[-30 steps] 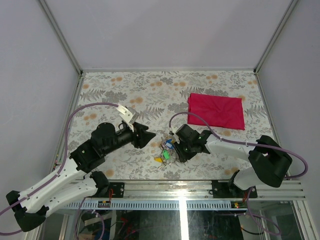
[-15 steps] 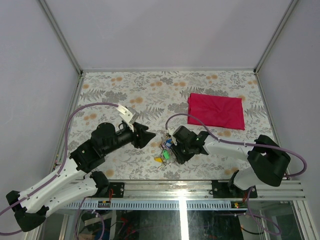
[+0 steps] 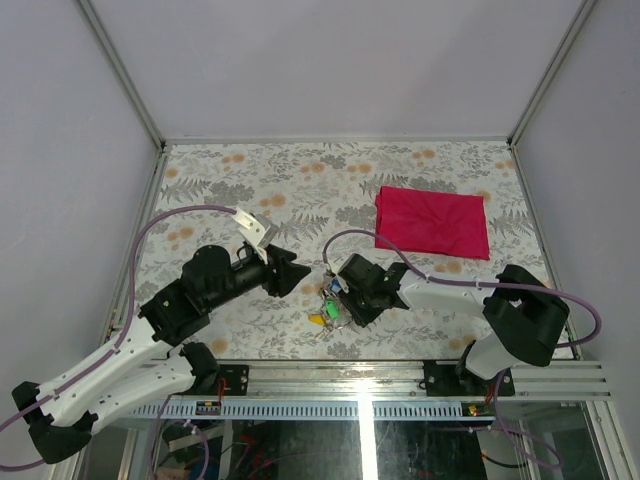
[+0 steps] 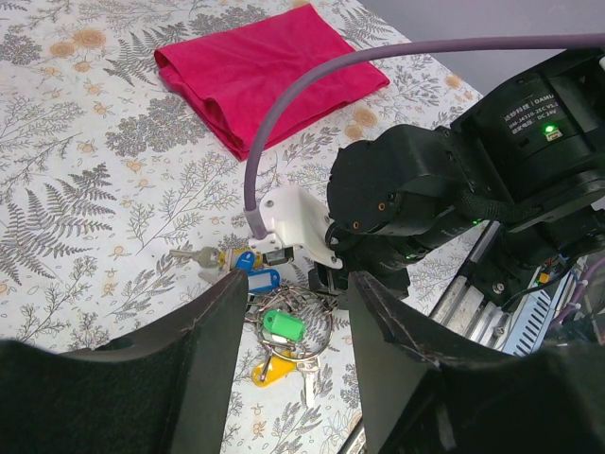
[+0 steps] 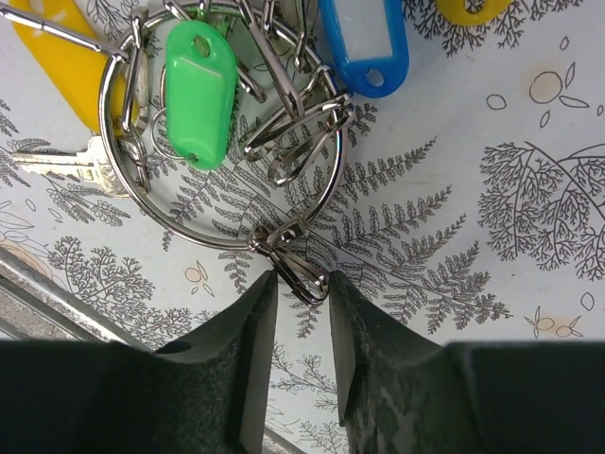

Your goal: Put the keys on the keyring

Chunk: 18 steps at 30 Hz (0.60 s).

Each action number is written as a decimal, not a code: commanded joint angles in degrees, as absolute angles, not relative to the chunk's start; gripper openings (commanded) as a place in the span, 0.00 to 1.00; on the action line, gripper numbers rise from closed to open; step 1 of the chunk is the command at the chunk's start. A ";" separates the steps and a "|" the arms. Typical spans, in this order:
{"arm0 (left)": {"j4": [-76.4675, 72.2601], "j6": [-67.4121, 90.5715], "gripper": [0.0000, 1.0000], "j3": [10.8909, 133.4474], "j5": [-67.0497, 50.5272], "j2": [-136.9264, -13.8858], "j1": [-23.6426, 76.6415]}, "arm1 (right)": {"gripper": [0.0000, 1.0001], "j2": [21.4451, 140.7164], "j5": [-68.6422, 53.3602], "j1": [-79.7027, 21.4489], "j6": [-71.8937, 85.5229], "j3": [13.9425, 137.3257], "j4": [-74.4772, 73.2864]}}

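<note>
Between the tips of the right gripper [image 5: 301,288] sits a small clasp [image 5: 295,270] that hangs off the near edge of the keyring [image 5: 337,175]. The jaws stand only narrowly parted and the clasp nearly fills the gap, so I cannot tell whether they pinch it or merely straddle it. Just ahead of those tips the ring lies flat on the table [image 3: 230,180].

Much of the job looks done. The green tag [image 5: 198,95] lies inside the ring among a cluster of small split rings that seem threaded on it. The blue tag [image 5: 364,43] and a yellow tag [image 5: 66,66] cross its far rim, and one of the keys [image 5: 57,168] pokes out to the side. Whether every key is really on the wire cannot be settled. A second yellow piece [image 5: 468,9] beyond the blue tag looks apart from the ring and may be what is left.

The left gripper [image 4: 295,288] hangs partly open and empty, with the bundle just ahead of its tips.

Only the right wrist view shows the clasp and the wire's threading. The left wrist view instead shows a yellow-headed key [image 4: 213,256] lying past the blue tag, outside the ring, and the cloth [image 4: 265,66] far beyond. From above the bundle is a speck, but that view alone shows both arms converging on it from either side.
</note>
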<state>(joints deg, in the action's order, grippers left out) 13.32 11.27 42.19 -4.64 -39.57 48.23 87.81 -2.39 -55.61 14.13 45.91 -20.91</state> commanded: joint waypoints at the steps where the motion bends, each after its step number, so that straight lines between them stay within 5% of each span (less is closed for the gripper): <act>1: 12.21 10.37 0.48 42.63 -4.70 -38.91 47.94 | 0.33 89.71 -1.98 -56.51 12.31 47.81 -20.87; 9: 12.16 10.45 0.48 42.39 -4.75 -38.90 47.91 | 0.50 84.31 -5.88 -56.63 13.01 45.84 -18.60; 18: 12.13 10.37 0.48 42.83 -5.09 -39.02 47.90 | 0.41 79.98 2.52 -56.67 11.78 46.93 -23.09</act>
<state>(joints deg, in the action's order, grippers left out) 13.69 10.87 42.19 -4.67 -39.57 48.23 81.82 -2.22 -56.16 13.17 45.54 -20.51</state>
